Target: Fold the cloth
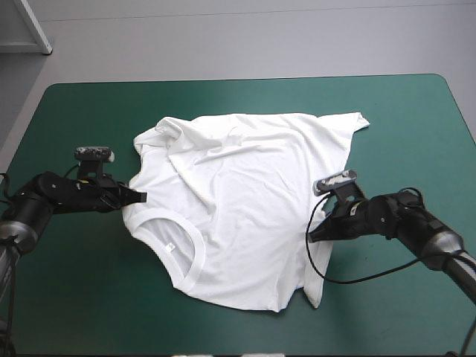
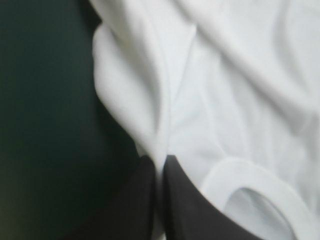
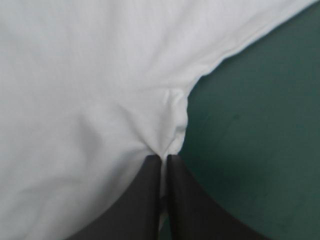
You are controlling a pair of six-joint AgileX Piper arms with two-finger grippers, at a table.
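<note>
While the white T-shirt point(image 1: 245, 216) lies spread, wrinkled, left fingers point(image 2: 132, 210) and right fingers point(image 3: 140, 200) pinch its edges; collar point(image 1: 198, 250) seemingly thicker.

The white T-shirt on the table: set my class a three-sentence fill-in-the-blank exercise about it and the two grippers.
The white short-sleeved T-shirt lies spread on the table's cover, coloured ___.
The left gripper and right gripper, with black fin-shaped fingers, are both ___ on the T-shirt.
Its ribbed round neckband lies nearer the ___ gripper.
Missing words: teal-green; shut; left.
</note>
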